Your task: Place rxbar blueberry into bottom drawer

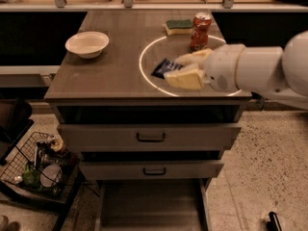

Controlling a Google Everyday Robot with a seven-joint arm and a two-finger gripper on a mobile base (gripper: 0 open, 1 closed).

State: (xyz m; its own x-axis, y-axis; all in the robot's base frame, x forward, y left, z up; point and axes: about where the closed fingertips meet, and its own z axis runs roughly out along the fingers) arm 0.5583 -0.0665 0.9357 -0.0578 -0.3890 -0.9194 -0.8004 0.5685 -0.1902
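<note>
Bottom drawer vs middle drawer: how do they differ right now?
The bottom drawer is pulled out, its flat floor showing; the middle drawer is shut. The middle drawer's front shows a dark handle; the bottom drawer's front is out of view. Both are grey. The gripper holds the rxbar blueberry above the countertop, near its front edge.

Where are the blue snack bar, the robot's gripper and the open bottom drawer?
rxbar blueberry [162, 67]: camera view, middle of the wrapper.
gripper [173, 69]: camera view, between its fingertips, over the cabinet top [110, 76].
bottom drawer [151, 207]: camera view, bare grey floor.
</note>
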